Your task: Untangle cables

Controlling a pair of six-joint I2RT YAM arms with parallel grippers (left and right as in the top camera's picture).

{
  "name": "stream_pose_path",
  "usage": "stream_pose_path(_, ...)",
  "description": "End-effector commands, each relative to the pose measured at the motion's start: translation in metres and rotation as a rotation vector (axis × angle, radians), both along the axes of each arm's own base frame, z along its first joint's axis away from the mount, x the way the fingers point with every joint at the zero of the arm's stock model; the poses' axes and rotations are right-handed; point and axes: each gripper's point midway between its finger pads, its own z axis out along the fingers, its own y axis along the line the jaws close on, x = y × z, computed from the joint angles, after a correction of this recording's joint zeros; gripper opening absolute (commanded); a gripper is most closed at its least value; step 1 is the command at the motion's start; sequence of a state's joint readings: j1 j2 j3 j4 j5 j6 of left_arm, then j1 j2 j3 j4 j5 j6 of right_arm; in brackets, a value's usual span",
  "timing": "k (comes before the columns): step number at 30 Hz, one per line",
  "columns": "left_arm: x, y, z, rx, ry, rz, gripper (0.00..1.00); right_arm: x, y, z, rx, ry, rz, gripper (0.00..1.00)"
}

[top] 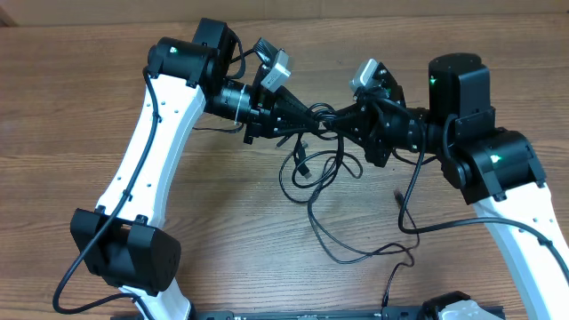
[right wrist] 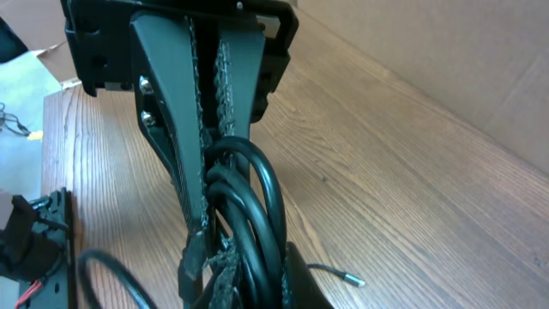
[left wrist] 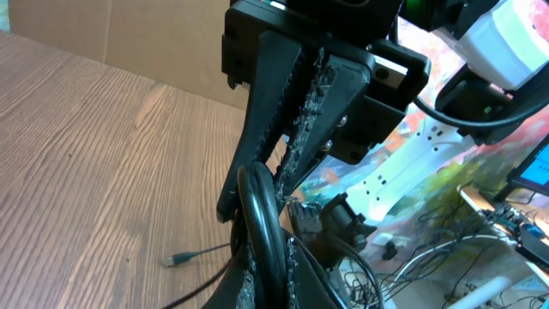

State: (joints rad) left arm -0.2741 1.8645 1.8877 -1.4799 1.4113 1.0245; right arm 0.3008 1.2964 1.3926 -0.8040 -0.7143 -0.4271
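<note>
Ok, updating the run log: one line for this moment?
left gripper: shut on cables | right gripper: shut on cables | tips meeting | slack loops on table

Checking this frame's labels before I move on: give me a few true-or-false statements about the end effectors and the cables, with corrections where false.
1. The left end effector and the right end effector are both shut on the black cables. True.
2. The end effectors sit at opposite edges of the table. False: they meet tip to tip above its middle.
3. The cables lie in separate straight lines. False: they hang and loop over one another below the end effectors.
4. A loose cable end rests on the wood. True.
</note>
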Motion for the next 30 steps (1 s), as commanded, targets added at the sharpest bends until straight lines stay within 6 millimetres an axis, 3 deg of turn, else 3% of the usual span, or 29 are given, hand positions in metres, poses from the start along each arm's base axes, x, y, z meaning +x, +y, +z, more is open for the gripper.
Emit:
stream_pose_path(1, -0.010, -0.002, 0.024, -0.083, -0.085, -0.025, 0.04, 0.006, 0.002, 0.003, 0.001, -0.007, 0.000, 0.04)
stream_pose_path(5, -0.009, -0.002, 0.020, -0.061, -0.090, -0.023, 0.09, 0.006, 0.002, 0.003, 0.001, -0.007, -0.001, 0.04)
stream_pose_path(6, -0.009, -0.002, 0.018, -0.044, -0.091, -0.020, 0.25, 0.006, 0.002, 0.003, 0.001, -0.007, -0.001, 0.04)
stream_pose_path(8, -0.008, -0.001, 0.012, -0.007, -0.086, -0.014, 0.70, 0.007, 0.002, 0.002, 0.000, -0.007, -0.004, 0.04)
stream_pose_path(10, -0.006, 0.000, 0.005, 0.038, -0.075, -0.005, 1.00, 0.011, -0.002, 0.000, -0.006, 0.015, -0.047, 0.04)
stream_pose_path(21, 0.012, 0.021, 0.003, 0.105, 0.170, 0.116, 1.00, 0.052, -0.044, -0.001, 0.072, 0.187, -0.428, 0.04)
stream_pose_path(30, 0.020, 0.028, 0.004, 0.127, 0.303, 0.172, 1.00, 0.062, -0.055, 0.005, 0.140, 0.230, -0.519, 0.04)
